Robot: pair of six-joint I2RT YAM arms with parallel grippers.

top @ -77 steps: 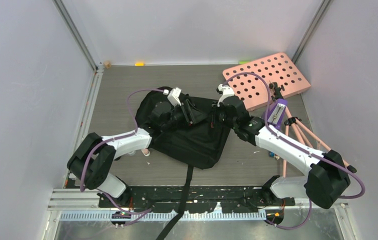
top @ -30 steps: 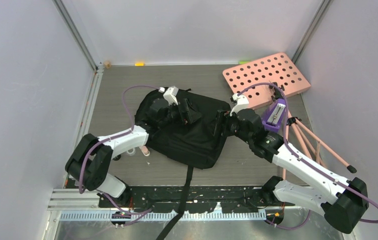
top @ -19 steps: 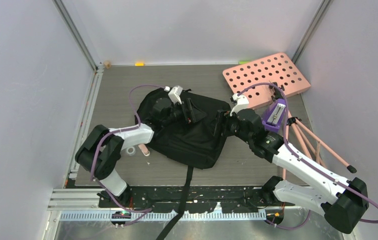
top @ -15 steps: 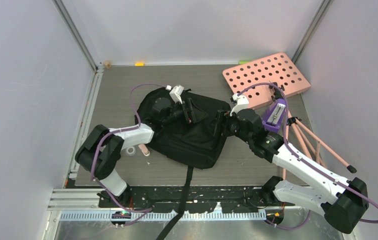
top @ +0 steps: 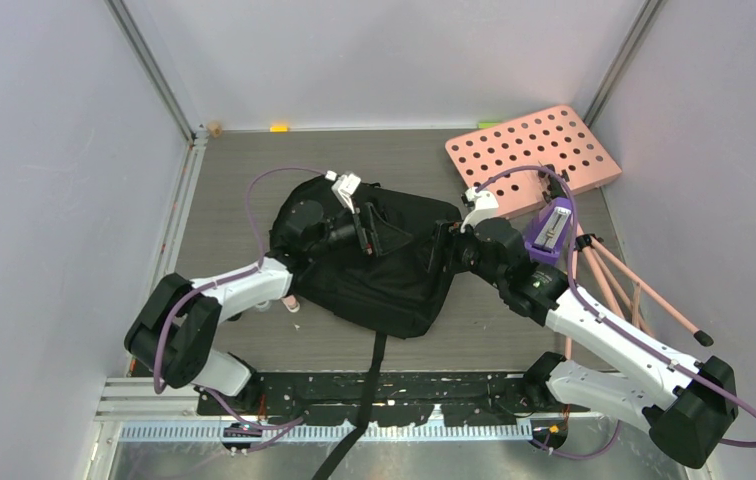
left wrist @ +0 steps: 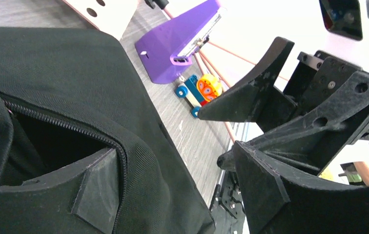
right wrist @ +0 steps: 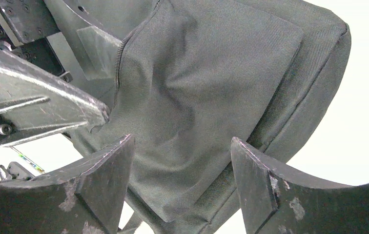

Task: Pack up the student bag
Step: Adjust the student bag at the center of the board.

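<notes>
Left gripper (top: 372, 232), right gripper (top: 441, 250), one bag (top: 384, 288)

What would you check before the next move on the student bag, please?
1. Zipper of the student bag parted: ok, a dark gap shows in the left wrist view.
2. Left hand open: ok, one finger at the zipper edge.
3. Right hand open: ok, straddling the bag's corner.
4. Item held for packing: not ok; the purple object and small toy lie on the table.
5. Clearance between hands: cannot tell, they are close.
6. Strap clear: not ok, it trails off the near edge.
</notes>
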